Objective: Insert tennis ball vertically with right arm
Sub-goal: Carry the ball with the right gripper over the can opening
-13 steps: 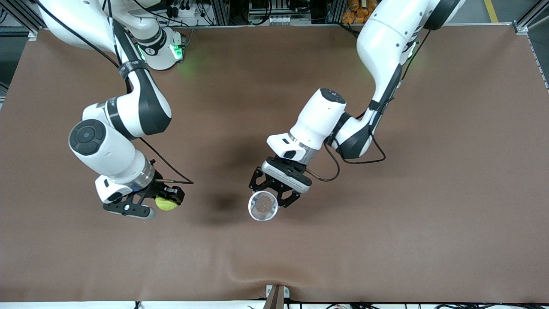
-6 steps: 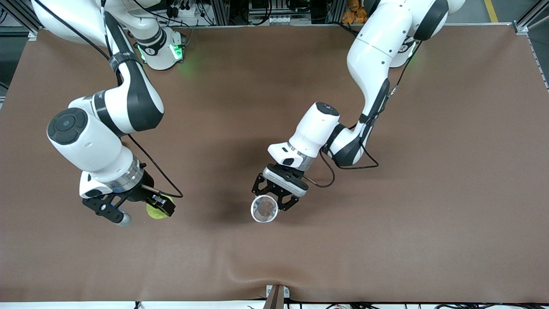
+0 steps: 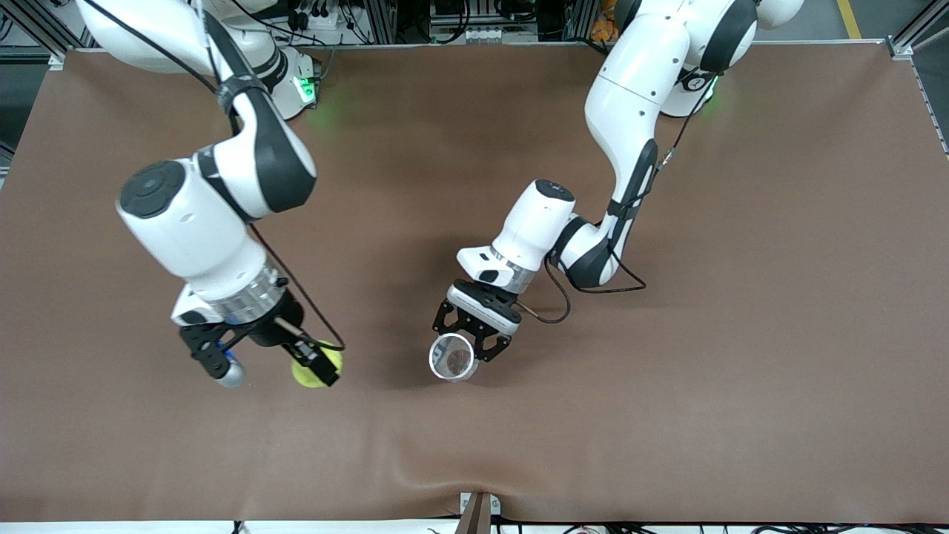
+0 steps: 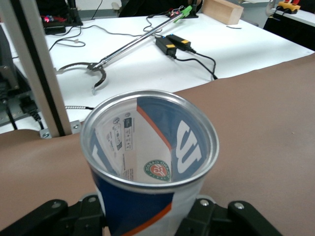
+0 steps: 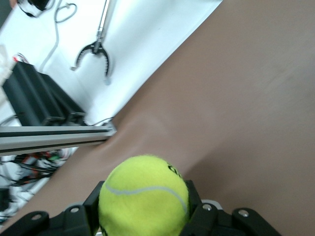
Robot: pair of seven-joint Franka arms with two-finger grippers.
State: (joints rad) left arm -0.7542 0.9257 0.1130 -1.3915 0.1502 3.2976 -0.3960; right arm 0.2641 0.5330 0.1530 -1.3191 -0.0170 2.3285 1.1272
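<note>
the right gripper [image 3: 274,363] holds the tennis ball [image 3: 316,368] up in the air over the brown table [image 3: 741,371], toward the right arm's end. its two thin fingers are clamped on the ball, one on each side. in the right wrist view the ball [image 5: 143,196] sits between the black finger mounts and fills the lower middle of the picture, so the grip looks central and firm.

the left gripper [image 3: 470,343] is closed around a ball can [image 3: 453,357], near the middle of the table. the can has a clear wall with a blue, white and orange label and a metal rim. it stands almost upright with its open mouth up, tilted a little. in the left wrist view the can [image 4: 150,157] looks empty, and the black linkage fingers press on its lower part. i think the left arm holds it this way so that the mouth stays steady and faces up, and the ball can go in from above.

the ball and the can are well apart, with bare table between them. by my judgement the insertion is not yet done: the right arm must first bring the ball above the can's mouth, then lower it straight down. the mouth seems only a little wider than the ball, so a small offset could make the ball hit the rim.
</note>
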